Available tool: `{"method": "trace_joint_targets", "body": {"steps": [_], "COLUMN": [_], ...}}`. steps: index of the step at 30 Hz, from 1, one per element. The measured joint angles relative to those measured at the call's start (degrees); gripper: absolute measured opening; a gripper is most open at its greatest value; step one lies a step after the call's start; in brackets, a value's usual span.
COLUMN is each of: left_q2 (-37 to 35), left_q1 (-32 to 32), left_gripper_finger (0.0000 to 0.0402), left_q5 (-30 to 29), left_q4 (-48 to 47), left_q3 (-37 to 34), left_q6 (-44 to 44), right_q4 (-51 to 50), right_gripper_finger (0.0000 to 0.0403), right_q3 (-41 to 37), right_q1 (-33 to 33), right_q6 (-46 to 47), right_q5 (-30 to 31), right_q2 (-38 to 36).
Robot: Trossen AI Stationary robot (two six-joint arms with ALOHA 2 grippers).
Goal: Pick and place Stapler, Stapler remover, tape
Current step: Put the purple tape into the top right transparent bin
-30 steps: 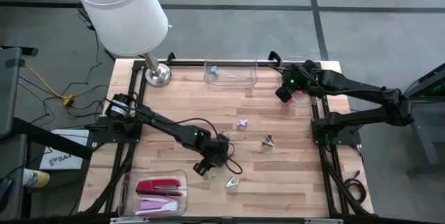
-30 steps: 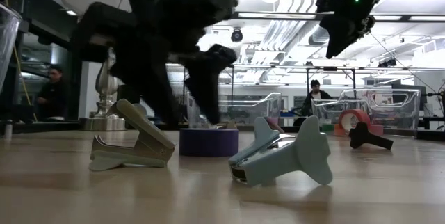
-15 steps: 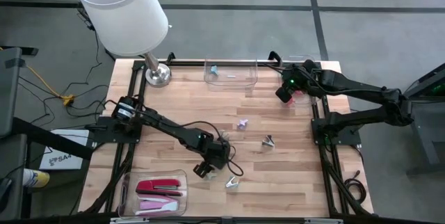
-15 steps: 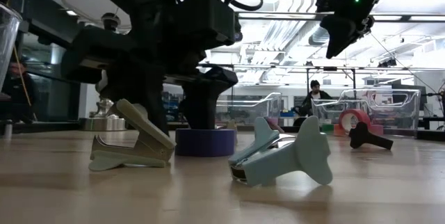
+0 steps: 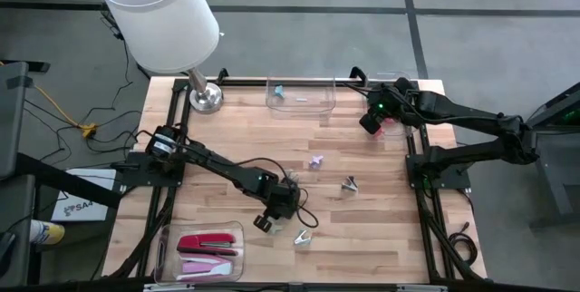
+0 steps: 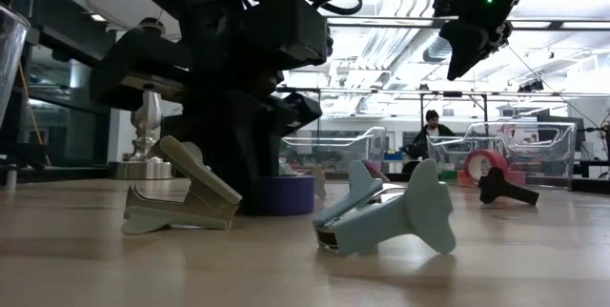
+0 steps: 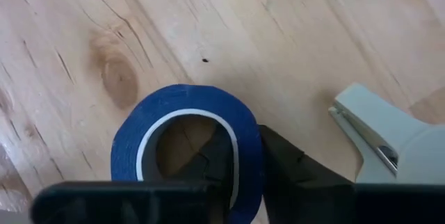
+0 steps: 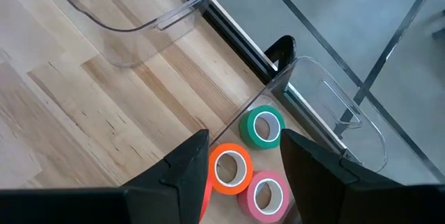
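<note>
1. The left end effector [image 5: 264, 223] is down on the wooden tabletop [image 5: 362, 174], its fingers [image 7: 288, 168] closed across the wall of a purple tape roll [image 7: 186, 144], one inside the ring, one outside.
2. Just beside that roll lies a pale stapler remover [image 6: 186, 202].
3. The right end effector [image 8: 243, 165] hangs half-open, holding nothing, over a clear bin [image 8: 327, 92] with green [image 8: 263, 127], orange [image 8: 231, 169] and pink [image 8: 264, 195] rolls.

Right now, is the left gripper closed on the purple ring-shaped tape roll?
Yes: left gripper pinches purple tape roll's wall, one finger inside the ring, one outside.
</note>
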Motion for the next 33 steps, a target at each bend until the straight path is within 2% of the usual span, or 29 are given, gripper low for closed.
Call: {"method": "trace_joint_targets", "body": {"steps": [9,13,17,33], "left_q2": [0.2,-0.1,-0.4,-0.5], "left_q1": [0.0,0.0,1.1,11.5], "left_gripper_finger": [0.0039,0.0039,0.0039,0.0039], "left_q5": [-0.7,-4.4,-7.3,-7.6], "left_q4": [-1.7,-3.9,-8.8,-14.2], "left_q3": [1.3,2.9,5.9,22.3], "left_q6": [-2.8,-3.0,-3.0,-1.3], "right_q4": [0.0,0.0,0.0,3.4], "right_gripper_finger": [0.0170,0.0170,0.0170,0.0169], "right_q3": [0.0,0.0,0.0,0.0], "right_q1": [0.0,0.0,0.0,0.0], "right_q6": [0.0,-1.2,-1.5,-9.0], "right_q5": [0.0,-0.2,-1.8,-9.7], "right_q2": [0.0,0.0,0.0,0.0]}}
